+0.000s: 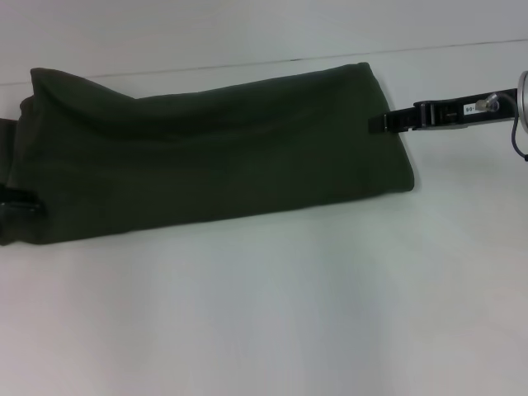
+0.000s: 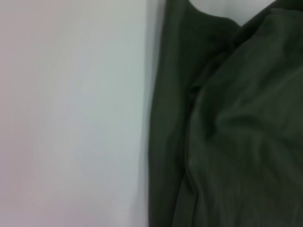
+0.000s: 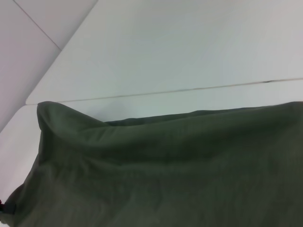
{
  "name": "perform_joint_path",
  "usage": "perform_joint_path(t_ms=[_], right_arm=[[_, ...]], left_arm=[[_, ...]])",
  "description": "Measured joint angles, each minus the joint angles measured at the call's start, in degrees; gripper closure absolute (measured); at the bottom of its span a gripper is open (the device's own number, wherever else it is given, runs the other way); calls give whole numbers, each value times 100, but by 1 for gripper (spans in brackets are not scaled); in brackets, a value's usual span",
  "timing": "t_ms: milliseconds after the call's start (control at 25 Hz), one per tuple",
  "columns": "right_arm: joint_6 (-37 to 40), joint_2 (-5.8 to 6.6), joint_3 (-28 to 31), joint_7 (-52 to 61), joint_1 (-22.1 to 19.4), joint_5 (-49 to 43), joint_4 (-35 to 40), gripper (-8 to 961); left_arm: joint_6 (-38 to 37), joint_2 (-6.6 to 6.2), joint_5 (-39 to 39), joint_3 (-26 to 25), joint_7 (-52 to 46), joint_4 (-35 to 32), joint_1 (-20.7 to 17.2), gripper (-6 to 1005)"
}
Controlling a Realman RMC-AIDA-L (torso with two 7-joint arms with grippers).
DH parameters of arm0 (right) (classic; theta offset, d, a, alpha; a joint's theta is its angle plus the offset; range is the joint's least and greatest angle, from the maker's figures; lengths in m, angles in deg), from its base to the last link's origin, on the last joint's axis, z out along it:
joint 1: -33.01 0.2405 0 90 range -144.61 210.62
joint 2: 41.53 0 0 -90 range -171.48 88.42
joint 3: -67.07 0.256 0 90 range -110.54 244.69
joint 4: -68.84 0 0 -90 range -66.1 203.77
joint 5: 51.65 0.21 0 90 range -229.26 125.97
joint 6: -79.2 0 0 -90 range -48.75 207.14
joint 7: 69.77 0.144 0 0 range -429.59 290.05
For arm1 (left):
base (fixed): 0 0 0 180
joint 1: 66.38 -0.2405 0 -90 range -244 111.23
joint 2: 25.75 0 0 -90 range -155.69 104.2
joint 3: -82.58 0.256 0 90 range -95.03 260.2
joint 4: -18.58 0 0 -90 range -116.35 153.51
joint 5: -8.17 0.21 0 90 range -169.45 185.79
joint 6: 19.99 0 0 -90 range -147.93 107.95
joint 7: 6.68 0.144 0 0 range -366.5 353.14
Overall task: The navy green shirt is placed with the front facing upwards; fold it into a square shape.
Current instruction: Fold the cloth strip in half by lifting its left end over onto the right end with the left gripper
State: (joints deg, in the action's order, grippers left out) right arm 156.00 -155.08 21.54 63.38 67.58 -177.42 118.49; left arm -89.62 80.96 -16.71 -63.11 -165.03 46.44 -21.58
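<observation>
Dark olive-green cotton shirt [image 2: 236, 137] fills the right half of the frame, its cloth wrinkled into soft folds with a layered edge running top to bottom near the middle. A smooth white table surface [image 2: 71, 113] takes up the left half and shows again in the upper right.

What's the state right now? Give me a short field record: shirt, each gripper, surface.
shirt: navy green shirt folded into a long band lying across the table, plain green side up, no lettering visible
right gripper: right gripper at the shirt's right end, at the cloth edge; finger state unclear
left gripper: left gripper at the shirt's left end, mostly out of frame
surface: white table
fold status: not yet square
</observation>
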Motion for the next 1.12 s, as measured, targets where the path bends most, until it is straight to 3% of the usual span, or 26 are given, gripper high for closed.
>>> perform_joint_path(t_ms=[480,920,1120], right_arm=[[2,9,40,1,-39,0,-45,384],[2,47,80,1,-42,0,-43,384],[33,131,90,214,-50,-417,-53,384]], left_arm=[[-36,-51,133,101,30,104,10,282],[-41,-31,168,341,29,70,96,721],[-112,-36,144,386,30,113,96,845]])
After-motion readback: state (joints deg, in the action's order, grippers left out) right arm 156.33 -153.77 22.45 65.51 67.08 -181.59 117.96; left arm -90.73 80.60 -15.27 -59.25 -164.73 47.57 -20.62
